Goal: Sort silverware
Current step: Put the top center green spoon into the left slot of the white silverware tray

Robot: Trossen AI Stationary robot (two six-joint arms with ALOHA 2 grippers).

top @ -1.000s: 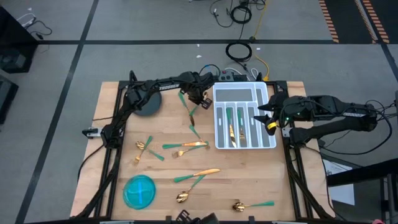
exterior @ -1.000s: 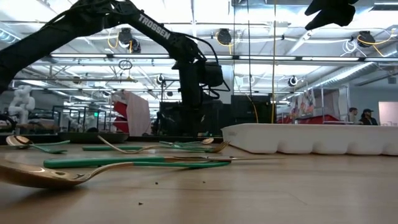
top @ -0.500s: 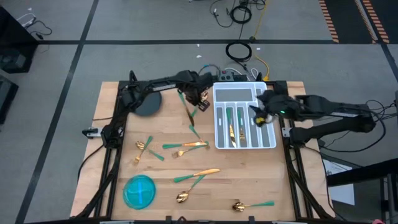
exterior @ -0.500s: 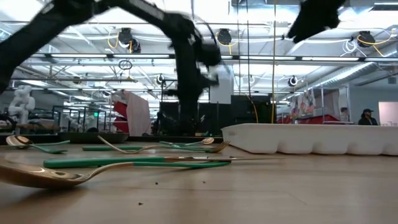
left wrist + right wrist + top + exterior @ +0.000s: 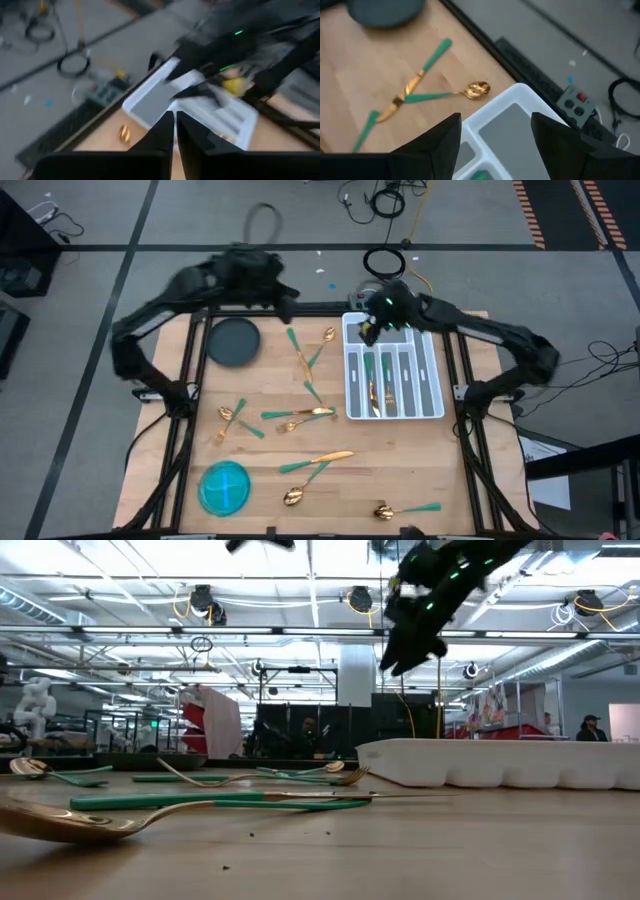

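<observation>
The silverware has gold heads and teal handles. Two pieces lie in the white tray (image 5: 347, 370). Several more lie on the wooden table, among them a spoon (image 5: 326, 338) crossing a longer piece (image 5: 300, 355) just left of the tray. My right gripper (image 5: 495, 120) hangs open and empty over the tray's far left corner (image 5: 515, 95), and it also shows from above (image 5: 368, 330). My left gripper (image 5: 174, 131) is raised high over the table's far edge (image 5: 283, 296). Its fingers are almost together with nothing between them.
A dark round dish (image 5: 233, 342) sits at the far left and a blue bowl (image 5: 224, 486) at the near left. Power strip and cables (image 5: 372, 300) lie beyond the far edge. Bare wood shows near the table's near right corner.
My left arm has swung up fast and back toward the far left, away from the pieces beside the tray; the spoon it stood over now lies uncovered there. My right gripper has swept from the tray's right side toward its far left corner, sinking a little.
</observation>
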